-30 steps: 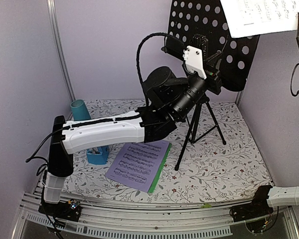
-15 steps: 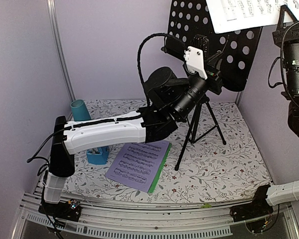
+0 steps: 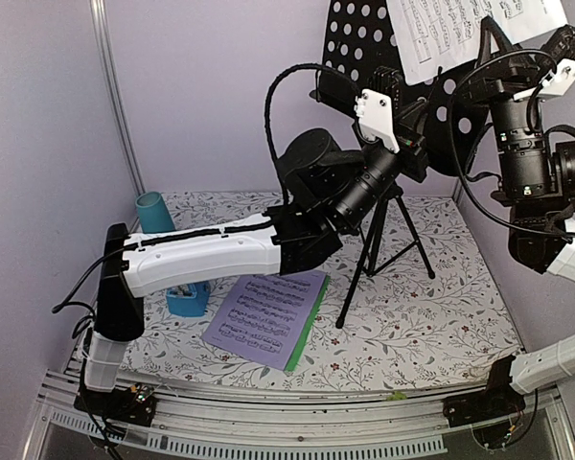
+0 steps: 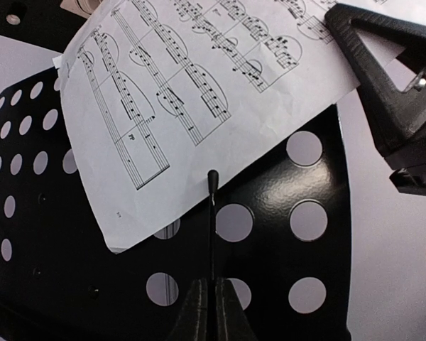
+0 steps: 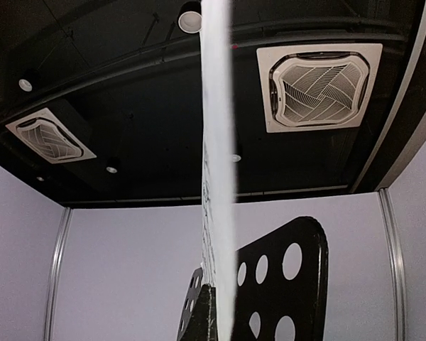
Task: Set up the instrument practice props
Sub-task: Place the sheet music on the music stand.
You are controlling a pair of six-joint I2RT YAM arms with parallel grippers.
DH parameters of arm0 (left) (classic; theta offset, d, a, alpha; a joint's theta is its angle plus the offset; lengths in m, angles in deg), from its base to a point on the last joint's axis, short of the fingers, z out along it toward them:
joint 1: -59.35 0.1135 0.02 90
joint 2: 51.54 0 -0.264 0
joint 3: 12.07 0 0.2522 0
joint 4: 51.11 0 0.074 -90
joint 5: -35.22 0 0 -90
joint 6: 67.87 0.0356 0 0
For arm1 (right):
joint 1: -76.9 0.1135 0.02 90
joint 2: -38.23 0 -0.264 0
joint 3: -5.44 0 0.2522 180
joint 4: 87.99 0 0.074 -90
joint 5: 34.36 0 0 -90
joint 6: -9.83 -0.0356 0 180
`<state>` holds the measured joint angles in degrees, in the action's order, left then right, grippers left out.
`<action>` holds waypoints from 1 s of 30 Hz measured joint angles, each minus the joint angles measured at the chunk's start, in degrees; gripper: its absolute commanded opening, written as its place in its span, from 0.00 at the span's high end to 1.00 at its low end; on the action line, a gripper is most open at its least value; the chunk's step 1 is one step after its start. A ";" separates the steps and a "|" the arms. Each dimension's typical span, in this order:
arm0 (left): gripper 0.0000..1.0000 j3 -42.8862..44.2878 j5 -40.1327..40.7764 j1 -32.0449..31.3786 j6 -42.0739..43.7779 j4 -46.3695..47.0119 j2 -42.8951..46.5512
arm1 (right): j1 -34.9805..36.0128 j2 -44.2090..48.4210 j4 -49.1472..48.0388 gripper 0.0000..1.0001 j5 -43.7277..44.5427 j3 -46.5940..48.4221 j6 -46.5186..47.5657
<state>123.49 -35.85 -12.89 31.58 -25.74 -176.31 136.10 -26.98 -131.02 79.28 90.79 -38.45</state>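
Observation:
The black music stand (image 3: pixel 359 48) stands on its tripod at the back right, perforated desk (image 4: pixel 284 213) up. My left gripper (image 3: pixel 384 82) is at the desk, shut (image 4: pixel 213 284) on a thin black wire (image 4: pixel 213 213) that rises against it. My right gripper (image 3: pixel 486 34) is shut on a white sheet-music page (image 3: pixel 450 29); one of its fingers (image 4: pixel 380 71) pinches the page's lower edge. The page (image 4: pixel 199 85) hangs tilted over the desk's upper part. Edge-on, the same page (image 5: pixel 216 142) runs up from my right gripper (image 5: pixel 219 312). A second page (image 3: pixel 268 316) with a green sheet under it lies on the table. The blue metronome (image 3: pixel 187 300) sits half hidden under my left arm.
A teal cup (image 3: pixel 154 211) stands at the back left by the wall. The tripod's legs (image 3: pixel 374 259) spread over the flowered tabletop (image 3: pixel 431 316). Walls close in the left, back and right sides.
My right arm has swung in from the upper right, bringing the white page left and down over the stand's desk. The left arm has held still on the wire.

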 measured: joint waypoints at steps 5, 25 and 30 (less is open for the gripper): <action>1.00 0.00 -0.02 0.00 0.00 0.02 0.00 | 0.04 3.61 8.57 1.00 2.32 0.02 -1.97; 1.00 0.00 -0.28 0.00 0.00 -0.07 0.00 | 0.04 3.26 64.94 1.00 9.22 34.99 -21.05; 1.00 -0.02 -0.28 0.00 -0.02 0.00 0.00 | 0.07 2.16 64.76 1.00 10.67 29.40 -20.59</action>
<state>123.47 -36.13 -12.89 31.56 -25.74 -176.31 136.16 -24.81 -66.26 89.94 120.19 -59.04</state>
